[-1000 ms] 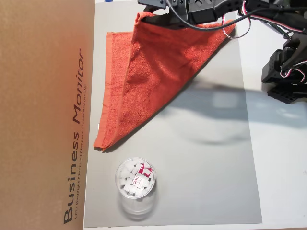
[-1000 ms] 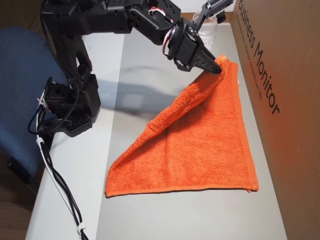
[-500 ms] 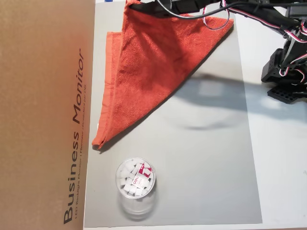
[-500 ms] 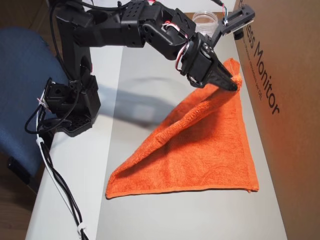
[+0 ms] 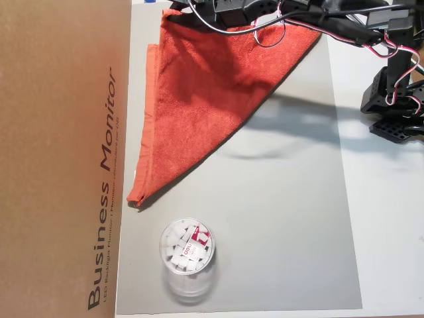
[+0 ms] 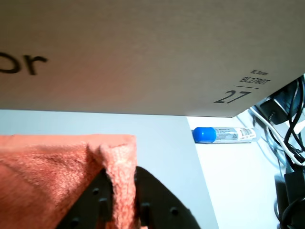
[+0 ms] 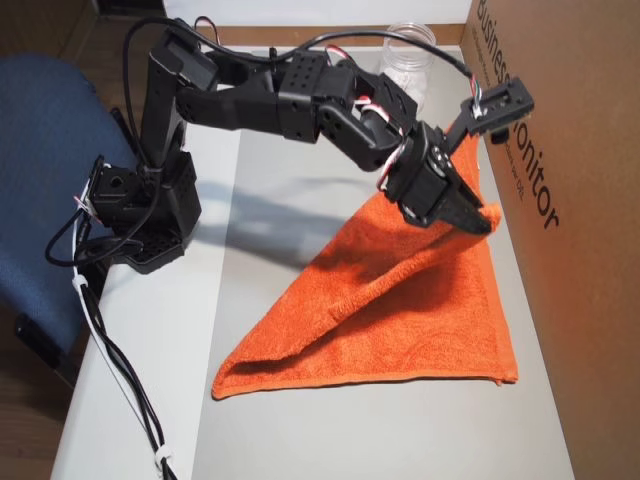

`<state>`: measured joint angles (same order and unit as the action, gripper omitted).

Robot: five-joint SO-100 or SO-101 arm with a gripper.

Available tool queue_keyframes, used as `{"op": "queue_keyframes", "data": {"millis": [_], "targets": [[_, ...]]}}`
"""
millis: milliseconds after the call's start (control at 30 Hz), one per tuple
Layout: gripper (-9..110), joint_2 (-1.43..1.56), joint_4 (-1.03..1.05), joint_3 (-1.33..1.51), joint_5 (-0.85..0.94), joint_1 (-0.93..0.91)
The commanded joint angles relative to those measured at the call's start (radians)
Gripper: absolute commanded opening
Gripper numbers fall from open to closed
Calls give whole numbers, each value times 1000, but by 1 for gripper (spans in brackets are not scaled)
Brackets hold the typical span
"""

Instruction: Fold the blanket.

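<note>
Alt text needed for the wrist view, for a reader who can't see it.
The gripper is shut on a corner of the orange-red blanket, held over a grey mat. A brown cardboard box fills the upper frame, and a blue-capped tube lies on the white table at right.

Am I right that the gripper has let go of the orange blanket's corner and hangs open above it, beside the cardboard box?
Not quite. The gripper is shut on the blanket: the wrist view shows the corner pinched between its fingers. In an overhead view it holds that corner lifted beside the cardboard box.
</note>
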<state>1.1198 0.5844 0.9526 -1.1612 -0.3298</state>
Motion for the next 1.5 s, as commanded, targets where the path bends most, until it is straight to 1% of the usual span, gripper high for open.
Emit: {"op": "queue_keyframes", "data": {"millis": [0,200,833,1067,1467], "targets": [[0,-31,-107,-61,5,-20],[0,-132,-258,-61,8,-31],[0,-272,-483,-63,-6,-23],[0,-344,-523,-95,-6,-40],[0,-551,-523,-304,-8,-55]]}}
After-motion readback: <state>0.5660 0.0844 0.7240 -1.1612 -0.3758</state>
